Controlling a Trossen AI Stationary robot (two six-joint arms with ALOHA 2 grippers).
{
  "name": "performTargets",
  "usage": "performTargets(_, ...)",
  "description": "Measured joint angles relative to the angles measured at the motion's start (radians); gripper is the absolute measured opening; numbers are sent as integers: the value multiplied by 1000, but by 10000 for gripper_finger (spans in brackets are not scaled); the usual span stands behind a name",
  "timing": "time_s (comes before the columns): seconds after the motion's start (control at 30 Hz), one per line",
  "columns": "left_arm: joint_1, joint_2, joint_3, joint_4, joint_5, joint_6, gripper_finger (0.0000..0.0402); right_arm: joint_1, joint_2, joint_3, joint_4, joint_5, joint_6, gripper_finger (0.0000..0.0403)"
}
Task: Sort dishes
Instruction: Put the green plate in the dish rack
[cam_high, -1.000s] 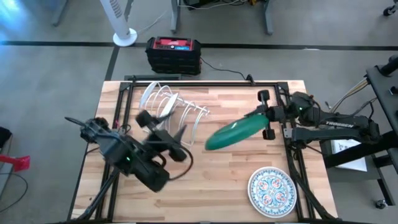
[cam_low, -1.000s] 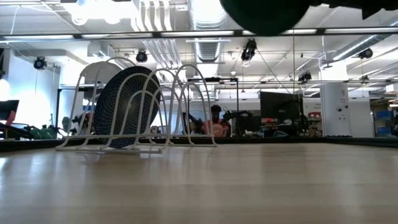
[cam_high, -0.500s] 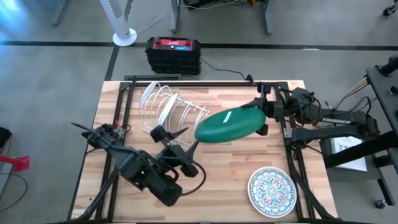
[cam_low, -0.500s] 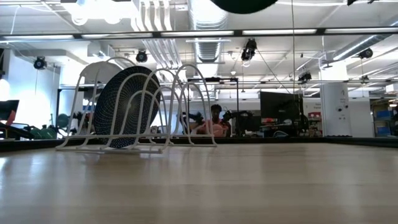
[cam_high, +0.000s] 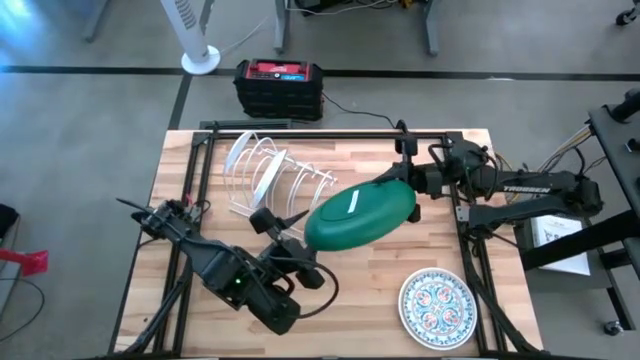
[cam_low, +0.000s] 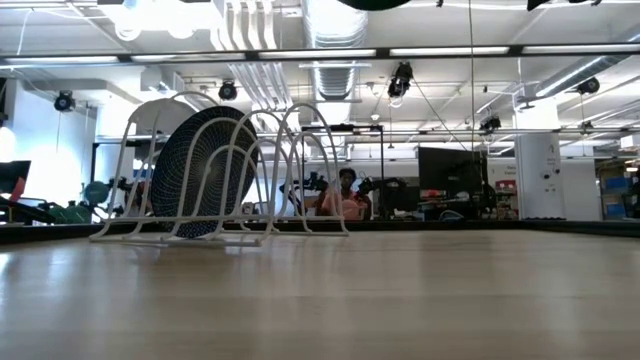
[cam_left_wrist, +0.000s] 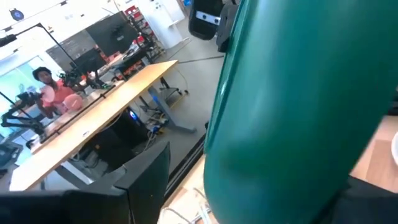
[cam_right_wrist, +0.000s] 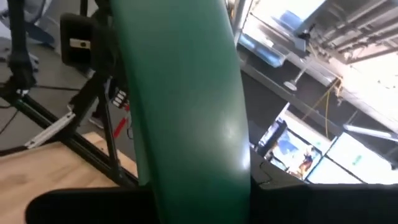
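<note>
Held aloft over the middle of the wooden worktop: green plate, tilted, pinched at its 2 o'clock edge by the right gripper, fingers clamped on the rim. Reaching in from the worktop's 3 o'clock side, the right arm. At the plate's 8 o'clock edge, the left gripper, fingers spread apart and pointing toward the plate, just beside its rim; contact impossible to tell. Stretched from the 9 o'clock side toward 6 o'clock, the left arm. Standing at about 11 o'clock of the worktop, white wire rack, with a dark teal-blue plate upright on edge in its slots, seen from table height. Lying flat at the 5 o'clock corner, well apart from the rest, floral plate, white with a colourful pattern. Filling both wrist views at close range, the green plate's glazed surface. Beyond the worktop at 12 o'clock, on the floor, a black and red box and a white fan base. Far behind in the room, a seated person in pink.
</note>
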Motion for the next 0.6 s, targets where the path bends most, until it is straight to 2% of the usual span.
performTargets(0.2, 15, 0, -90, 126, -38, 33, 252, 50, 38, 2, 58, -20, 2, 37)
performTargets(0.33, 10, 0, -126, 177, -117, 49, 223, 65, 60, 2, 88, -7, -2, 37)
performTargets(0.43, 13, 0, -137, 185, -141, 48, 164, 63, 73, 2, 106, 1, 23, 37)
performTargets(0.53, 12, 0, -139, 194, -139, 47, 78, 63, 82, 2, 122, 15, 28, 37)
performTargets(0.6, 13, -1, -142, 179, -184, 52, 31, 63, 91, 0, 131, 24, 51, 37)
